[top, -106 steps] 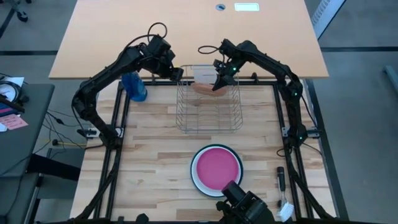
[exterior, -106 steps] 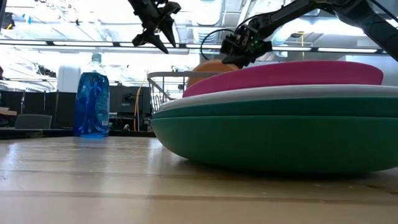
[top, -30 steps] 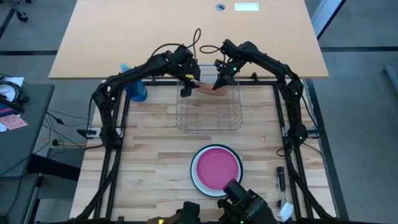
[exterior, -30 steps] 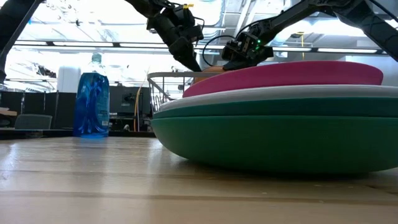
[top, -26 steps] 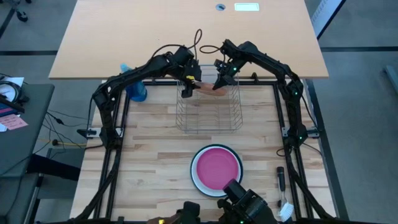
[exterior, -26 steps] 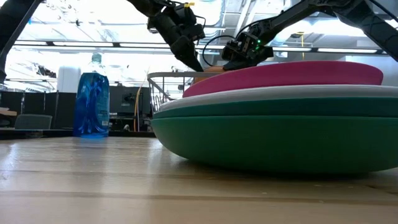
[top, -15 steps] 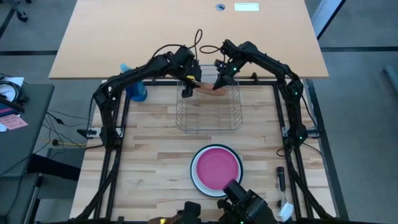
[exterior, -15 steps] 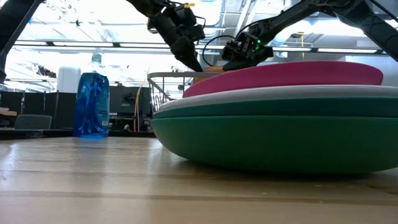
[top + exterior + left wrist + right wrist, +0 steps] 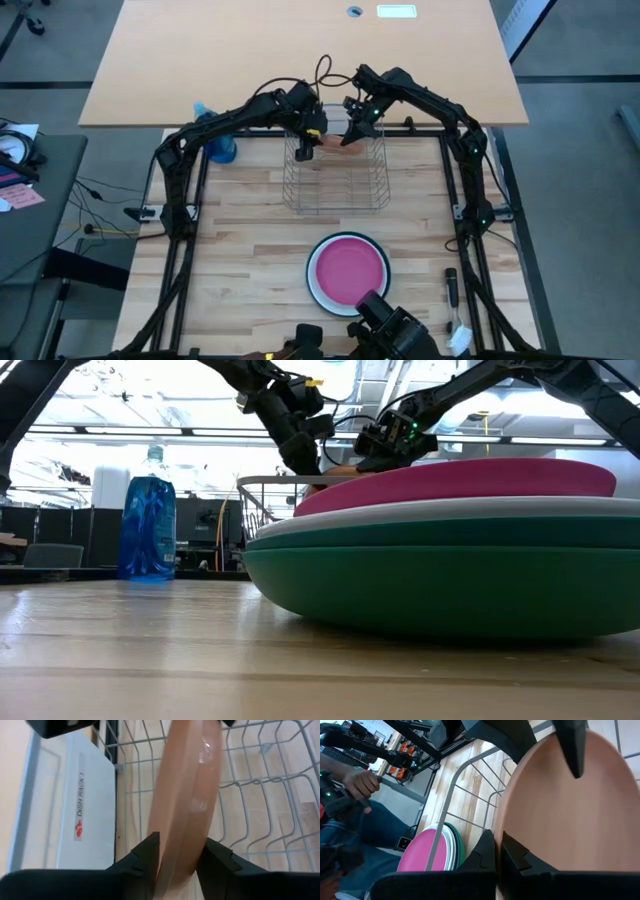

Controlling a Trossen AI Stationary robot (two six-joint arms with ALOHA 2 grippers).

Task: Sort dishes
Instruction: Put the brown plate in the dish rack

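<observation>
A: Surroundings? Light butcher-block table (image 9: 250, 250), a tan desk (image 9: 200, 60) behind it, grey floor (image 9: 580, 60).
B: Low view: bright ceiling lights (image 9: 100, 410), dark cabinets (image 9: 60, 535) along the back.

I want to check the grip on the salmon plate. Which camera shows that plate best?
The left wrist view: the salmon plate stands on edge, filling the picture between the fingers. The right wrist view shows its broad face; the high view a sliver; the low view almost nothing.

A white holder at the back end of the wire rack (image 9: 260, 810) bears dark lettering reading "DISH RACK", next to a small red logo. No other text is legible.
</observation>
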